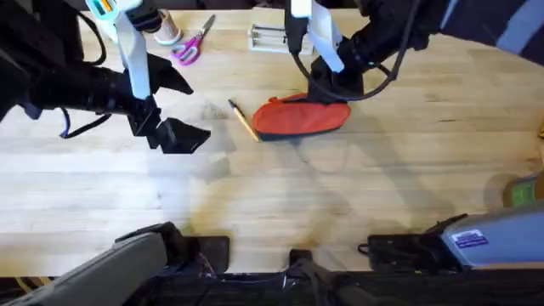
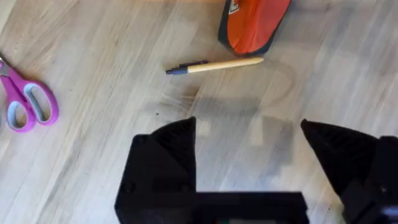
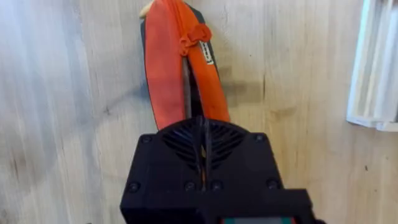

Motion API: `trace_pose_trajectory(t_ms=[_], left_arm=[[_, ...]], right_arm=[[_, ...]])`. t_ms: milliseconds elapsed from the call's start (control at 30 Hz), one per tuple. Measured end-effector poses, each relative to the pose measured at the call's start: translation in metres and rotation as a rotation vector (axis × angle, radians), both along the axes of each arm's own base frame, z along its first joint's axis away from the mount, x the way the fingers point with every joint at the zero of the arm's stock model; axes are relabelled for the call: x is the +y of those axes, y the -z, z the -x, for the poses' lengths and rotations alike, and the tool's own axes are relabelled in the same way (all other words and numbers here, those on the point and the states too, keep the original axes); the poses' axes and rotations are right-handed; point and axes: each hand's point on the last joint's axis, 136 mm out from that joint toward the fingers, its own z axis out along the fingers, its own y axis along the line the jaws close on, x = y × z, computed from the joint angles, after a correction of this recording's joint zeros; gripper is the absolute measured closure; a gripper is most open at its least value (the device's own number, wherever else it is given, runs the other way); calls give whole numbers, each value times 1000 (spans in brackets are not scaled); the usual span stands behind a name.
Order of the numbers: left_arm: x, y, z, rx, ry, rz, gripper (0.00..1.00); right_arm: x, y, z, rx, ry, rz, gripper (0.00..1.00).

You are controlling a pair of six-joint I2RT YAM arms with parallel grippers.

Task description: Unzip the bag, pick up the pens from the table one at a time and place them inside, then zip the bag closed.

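Note:
The red-orange bag [image 1: 297, 116] lies lengthwise at the table's [image 1: 280, 195] centre. The right wrist view shows a dark slit running along the bag's [image 3: 165, 68] top between its two orange sides. My right gripper [image 1: 333, 89] sits at the bag's right end. Its fingers [image 3: 202, 130] are pressed together over that end, and what exactly they pinch is hidden. One yellow-tan pen [image 1: 244, 119] with a dark tip lies on the wood just left of the bag. My left gripper [image 1: 174, 132] hovers open and empty to the left of the pen [image 2: 214, 65] and the bag [image 2: 255, 25].
Pink-handled scissors [image 1: 194, 44] and a roll [image 1: 167, 30] lie at the back left. The scissors [image 2: 28, 102] are also in the left wrist view. A white holder [image 1: 272, 38] stands behind the bag. A green item [image 1: 523, 191] sits at the right edge.

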Motion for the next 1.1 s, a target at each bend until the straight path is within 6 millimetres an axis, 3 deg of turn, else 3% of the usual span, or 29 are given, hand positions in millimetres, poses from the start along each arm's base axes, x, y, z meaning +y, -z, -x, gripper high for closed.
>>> trace_pose_trajectory(t_ms=[533,567,767,833,1100], left_arm=[[-2,-2,0,-41,53,-5,7],[-2,-2,0,-41,53,-5,6],[-2,-2,0,-41,54,-5,7],[-2,-2,0,-41,54,-5,7],[-2,-2,0,-41,54,-5,7]], right_arm=[[3,33,-4,77,-2,25,965],[3,37,-3,88,-1,28,889],[3,51,-3,120,-12,45,57],[3,53,-2,124,-16,47,11],[3,54,-2,124,-16,47,5]])
